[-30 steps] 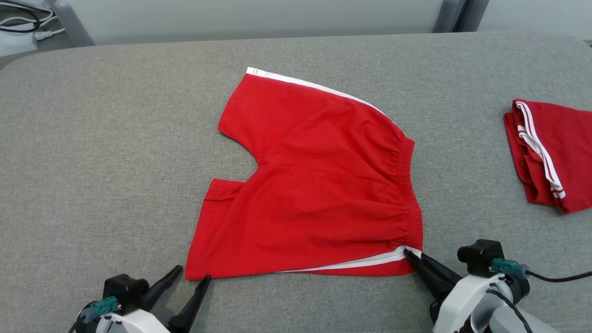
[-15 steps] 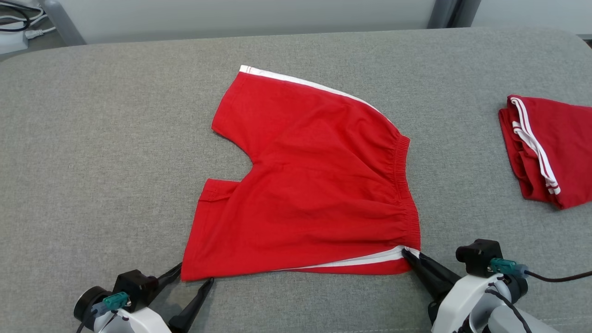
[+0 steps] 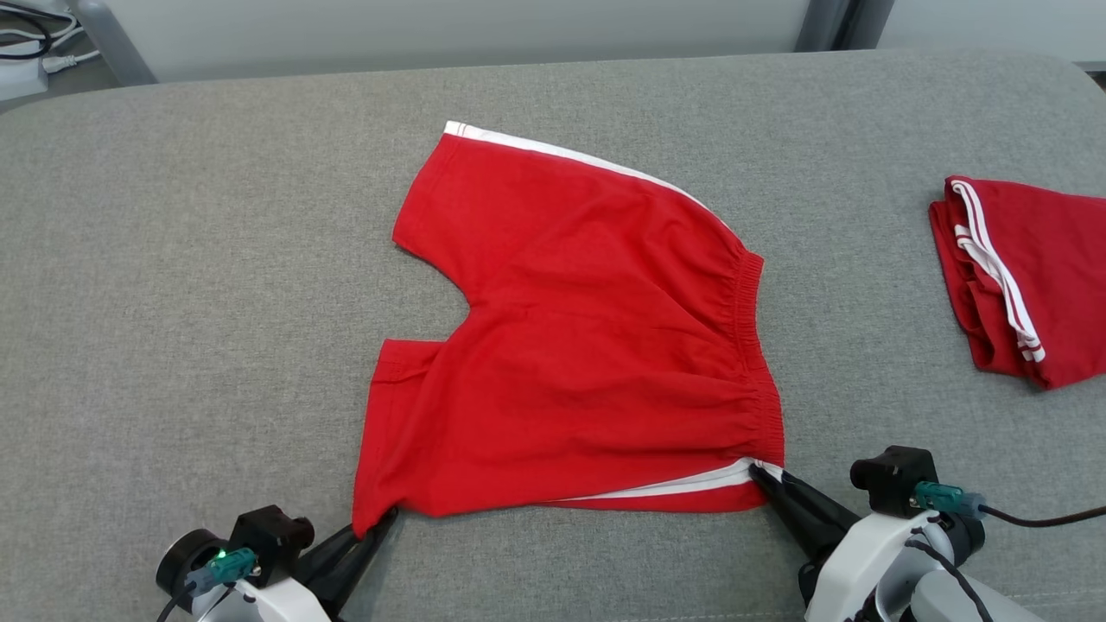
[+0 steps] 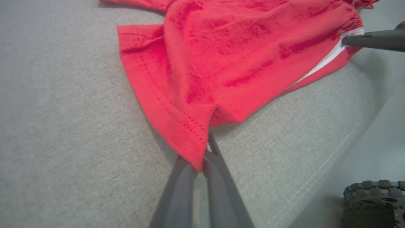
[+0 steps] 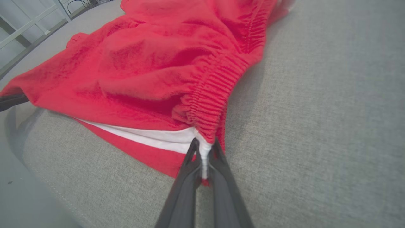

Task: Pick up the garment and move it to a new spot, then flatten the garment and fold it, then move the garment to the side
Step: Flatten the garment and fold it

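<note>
Shorts (image 3: 587, 345) lie spread flat on the grey tabletop (image 3: 173, 259), near its middle. The waistband (image 3: 762, 345) faces the robot's right and the leg openings face its left. One white side stripe (image 3: 570, 155) runs along the far edge.

Left hand (image 3: 373, 521): clenched on the near corner of the leg hem, with the cloth drawn to a point there. In the left wrist view the corner (image 4: 196, 155) sits pinched between the fingers (image 4: 218, 177). Whether both layers are caught cannot be told.

Right hand (image 3: 762, 472): clenched on the near waistband corner, where the white stripe ends (image 5: 204, 148).

Both hands sit at the near edge, one at each end, with the rest of the shorts stretching away from them.

Judged step: fold begun, with the near edge to go over onto the far edge.

Notes for doing it well:
- Raise both hands together and level, so the edge between them stays lightly taut.
- Lift only enough to clear the lower cloth, since dragging would bunch it.
- Carry the edge straight away and lay stripe on stripe.
- The left pinch looks shallow, so move slowly to avoid a slip.

A folded red garment (image 3: 1028, 285) lies well apart at the right.
</note>
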### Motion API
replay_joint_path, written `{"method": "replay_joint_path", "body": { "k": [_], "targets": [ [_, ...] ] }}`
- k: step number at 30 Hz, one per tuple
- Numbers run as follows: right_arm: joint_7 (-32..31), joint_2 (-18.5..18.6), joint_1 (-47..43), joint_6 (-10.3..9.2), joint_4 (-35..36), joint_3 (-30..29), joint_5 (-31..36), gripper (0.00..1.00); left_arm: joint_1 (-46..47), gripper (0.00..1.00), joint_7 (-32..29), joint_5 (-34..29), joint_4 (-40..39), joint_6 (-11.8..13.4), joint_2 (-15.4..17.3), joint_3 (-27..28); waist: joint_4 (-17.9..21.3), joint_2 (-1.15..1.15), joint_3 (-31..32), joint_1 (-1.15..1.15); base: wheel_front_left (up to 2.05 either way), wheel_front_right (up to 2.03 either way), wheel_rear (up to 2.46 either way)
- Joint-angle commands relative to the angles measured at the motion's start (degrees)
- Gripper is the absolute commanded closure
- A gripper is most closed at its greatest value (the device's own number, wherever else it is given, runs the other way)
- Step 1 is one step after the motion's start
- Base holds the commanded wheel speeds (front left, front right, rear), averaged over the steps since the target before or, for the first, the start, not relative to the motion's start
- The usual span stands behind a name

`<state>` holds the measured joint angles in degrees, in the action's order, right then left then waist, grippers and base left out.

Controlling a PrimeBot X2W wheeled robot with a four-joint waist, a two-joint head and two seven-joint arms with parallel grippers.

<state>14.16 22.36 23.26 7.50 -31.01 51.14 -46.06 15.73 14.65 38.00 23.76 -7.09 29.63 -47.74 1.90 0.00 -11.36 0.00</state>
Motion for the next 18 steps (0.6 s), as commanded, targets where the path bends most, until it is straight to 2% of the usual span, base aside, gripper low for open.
{"method": "replay_joint_path", "body": {
  "k": [1, 4, 8, 14, 18],
  "targets": [
    [0.84, 0.92, 0.54, -0.01, 0.75, 0.52, 0.08, 1.0, 2.11, 1.0, 0.35, 0.44, -1.05, -0.39, 2.18, 1.49, -0.07, 0.0, -0.01, 0.0, 0.0, 0.0, 0.0],
    [0.84, 1.31, 0.92, -0.01, 1.03, 1.04, -0.02, 1.0, 2.53, 1.0, 0.35, 1.72, -1.56, -0.39, 3.14, -0.09, -0.26, 0.0, -0.09, 0.0, 0.0, 0.0, 0.0],
    [0.69, 2.68, 1.73, -0.01, 3.15, 3.7, -1.64, 1.0, 3.47, 1.0, 0.35, 6.91, -3.05, -0.39, 5.9, -5.9, -0.41, 0.0, -0.07, 0.0, 0.0, 0.0, 0.0],
    [-2.81, 8.59, 3.88, -0.01, 9.12, 9.41, -6.04, 1.0, 7.66, 1.0, -1.28, 17.47, -7.73, -0.39, 13.47, -17.85, -0.69, 0.0, 0.24, 0.0, 0.0, 0.0, 0.0],
    [-6.15, 12.34, 4.78, -0.01, 12.99, 12.59, -9.65, 1.0, 10.98, 1.0, -3.88, 22.46, -11.8, -0.39, 16.97, -22.87, -0.83, 0.0, 0.61, 0.0, 0.0, 0.0, 0.0]
  ]
}}
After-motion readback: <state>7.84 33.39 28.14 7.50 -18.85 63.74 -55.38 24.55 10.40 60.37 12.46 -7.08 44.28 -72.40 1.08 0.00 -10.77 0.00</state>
